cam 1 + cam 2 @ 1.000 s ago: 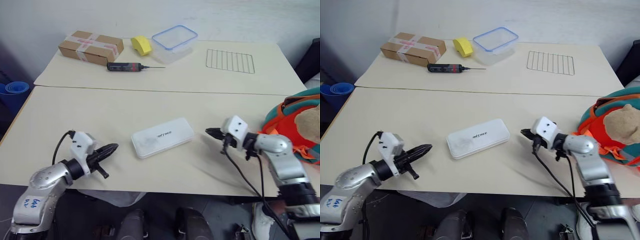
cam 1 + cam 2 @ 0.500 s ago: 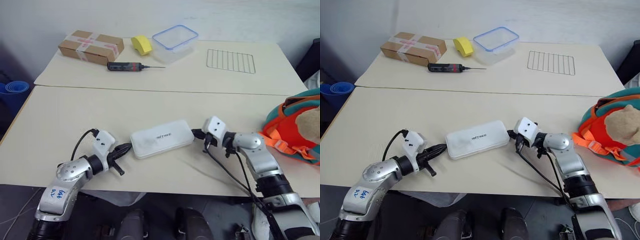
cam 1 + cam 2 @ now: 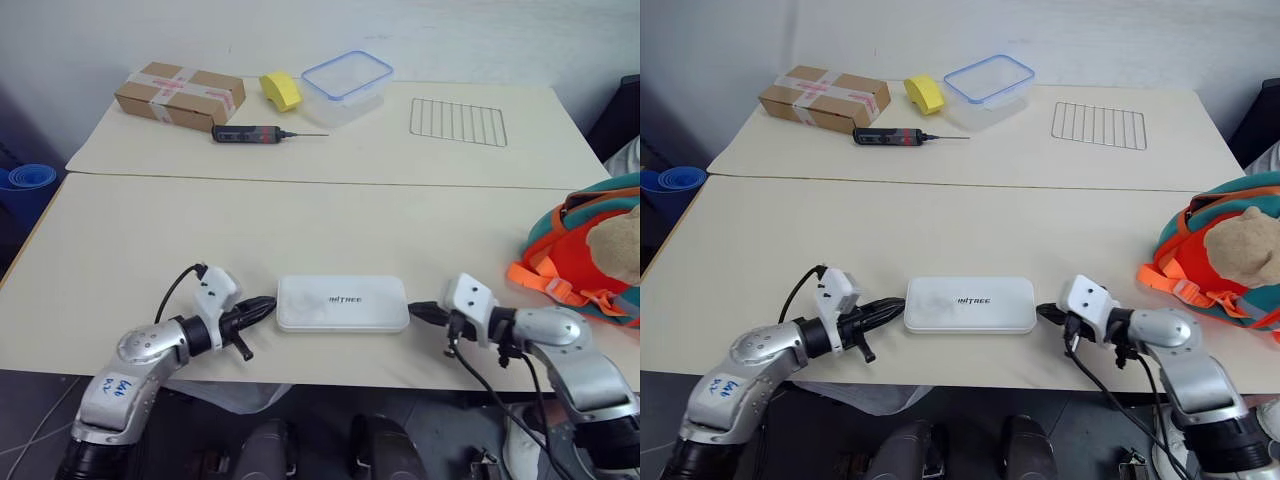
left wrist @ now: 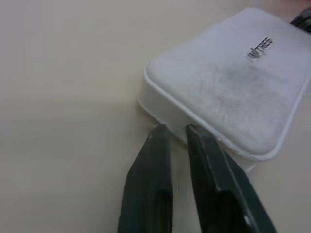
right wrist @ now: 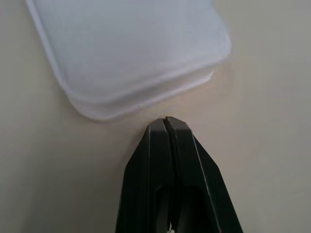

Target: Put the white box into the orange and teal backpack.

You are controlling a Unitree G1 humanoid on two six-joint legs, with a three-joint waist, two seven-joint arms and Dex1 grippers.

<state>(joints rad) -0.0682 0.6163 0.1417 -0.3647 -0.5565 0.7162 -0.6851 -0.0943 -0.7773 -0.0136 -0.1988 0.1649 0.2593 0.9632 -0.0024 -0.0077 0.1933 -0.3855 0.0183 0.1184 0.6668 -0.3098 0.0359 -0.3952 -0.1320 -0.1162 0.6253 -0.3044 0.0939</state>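
- Sliding nearer, the box [image 3: 343,303] had squared up along the near tabletop [image 3: 300,220] edge, well left of the backpack [image 3: 580,260].
- Left gripper [image 4: 174,132] fingers had parted slightly at its left end.
- Right gripper [image 5: 166,121] fingers stayed pressed together at its right end; lifting probably remained.

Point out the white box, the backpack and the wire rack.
white box [image 3: 343,303], left eye view, lid centre.
orange and teal backpack [image 3: 565,258], left eye view, orange front.
wire rack [image 3: 458,121], left eye view, grid middle.
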